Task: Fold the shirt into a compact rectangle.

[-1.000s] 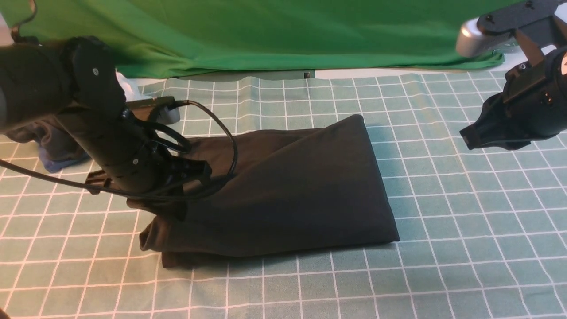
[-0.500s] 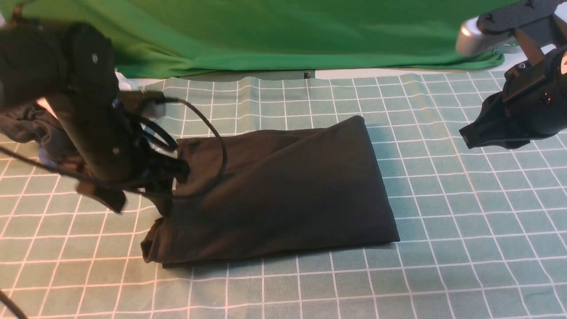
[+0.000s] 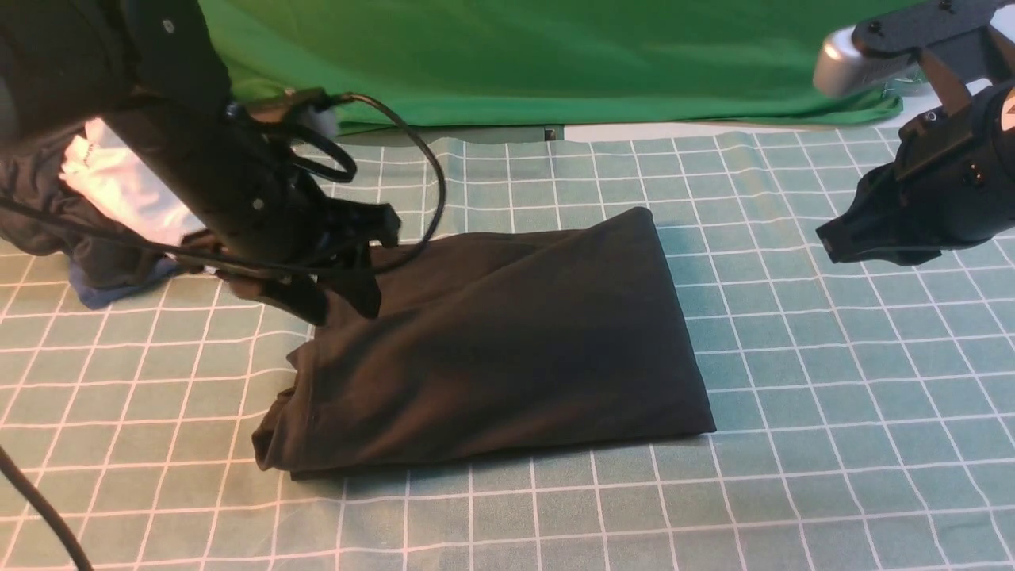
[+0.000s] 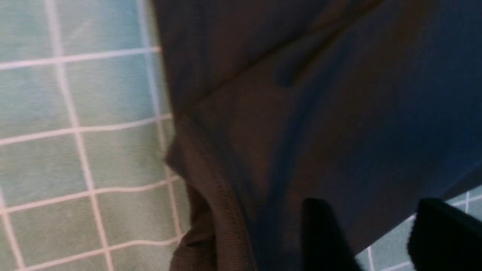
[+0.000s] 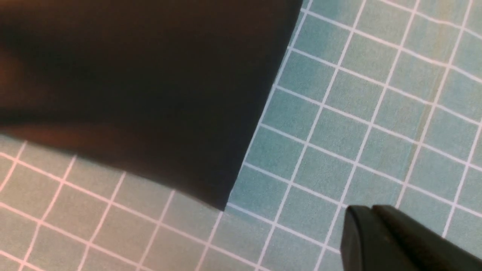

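Note:
The black shirt (image 3: 492,349) lies folded into a rough rectangle in the middle of the checked cloth, its left end bunched and uneven. My left gripper (image 3: 341,300) hangs just above the shirt's far left corner, open, with nothing between its fingers. In the left wrist view the shirt (image 4: 301,113) fills most of the picture, and some of its flat cloth shows between the two dark fingertips (image 4: 324,233) of the left gripper (image 4: 380,229). My right gripper (image 3: 840,238) is shut and held in the air to the right of the shirt. The right wrist view shows the right gripper (image 5: 361,222) beyond the shirt's corner (image 5: 150,75).
A heap of other clothes sits at the back left: a white garment (image 3: 119,186) on a dark bundle (image 3: 47,234). A green backdrop (image 3: 515,55) hangs along the far edge. The left arm's cable (image 3: 428,182) loops over the shirt's far left part.
My left gripper let go of the shirt's left edge, opened, then rose and moved toward the far side. The shirt's left end settled flatter. The right arm stayed put.

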Motion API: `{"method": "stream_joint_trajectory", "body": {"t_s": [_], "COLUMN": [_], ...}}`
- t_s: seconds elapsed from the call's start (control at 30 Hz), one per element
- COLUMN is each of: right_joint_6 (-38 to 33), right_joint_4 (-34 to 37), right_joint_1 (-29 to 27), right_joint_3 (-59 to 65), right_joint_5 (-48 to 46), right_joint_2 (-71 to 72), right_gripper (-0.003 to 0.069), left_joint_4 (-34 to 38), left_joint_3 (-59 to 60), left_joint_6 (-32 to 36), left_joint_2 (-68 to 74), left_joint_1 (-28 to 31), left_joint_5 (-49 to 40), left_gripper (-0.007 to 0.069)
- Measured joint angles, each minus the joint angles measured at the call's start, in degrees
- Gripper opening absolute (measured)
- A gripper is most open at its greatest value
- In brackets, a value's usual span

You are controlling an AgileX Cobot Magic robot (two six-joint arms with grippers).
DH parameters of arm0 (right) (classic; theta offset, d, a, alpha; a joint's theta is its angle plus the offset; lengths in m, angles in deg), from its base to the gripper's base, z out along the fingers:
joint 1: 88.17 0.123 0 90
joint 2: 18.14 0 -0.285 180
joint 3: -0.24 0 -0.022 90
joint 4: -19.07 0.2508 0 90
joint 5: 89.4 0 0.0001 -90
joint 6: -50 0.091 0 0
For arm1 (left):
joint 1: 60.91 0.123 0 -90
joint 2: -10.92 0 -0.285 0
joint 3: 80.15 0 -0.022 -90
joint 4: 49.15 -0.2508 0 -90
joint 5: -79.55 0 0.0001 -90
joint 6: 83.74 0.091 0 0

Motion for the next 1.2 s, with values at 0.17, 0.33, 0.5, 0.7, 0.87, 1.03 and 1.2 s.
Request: {"method": "stream_joint_trajectory", "body": {"t_s": [0.17,0.33,0.5,0.7,0.87,1.03,1.2], "right_joint_6": [0.0,0.0,0.0,-0.3,-1.3,-1.4,-1.5], "right_joint_4": [0.1,0.1,0.1,0.1,-0.2,-0.3,-0.3], "right_joint_1": [0.0,0.0,0.0,0.0,0.0,0.0,0.0], "right_joint_3": [0.0,0.1,0.1,0.1,-0.7,-5.9,-11.8], "right_joint_5": [0.3,0.5,0.7,0.8,-1.6,-7.4,-11.4], "right_joint_2": [0.0,0.0,0.0,0.0,0.0,0.0,1.2], "right_gripper": [0.0019,0.0019,0.0019,0.0019,0.0019,0.0019,0.0019], "left_joint_4": [-4.8,-5.5,-9.1,-8.5,-8.3,-8.0,-7.9], "left_joint_3": [7.1,14.8,16.3,16.3,16.3,16.3,16.3], "left_joint_6": [-1.0,-1.9,-5.9,-5.3,-4.7,-3.1,-1.5], "left_joint_2": [0.1,0.4,0.4,-0.2,-4.5,-16.0,-27.1], "left_joint_1": [-0.3,1.3,2.6,3.0,3.0,3.0,3.0], "left_joint_5": [4.1,13.4,13.7,12.6,12.3,11.2,9.1], "left_gripper": [0.0022,0.0005,0.0005,0.0007,0.0007,0.0007,0.0007]}}
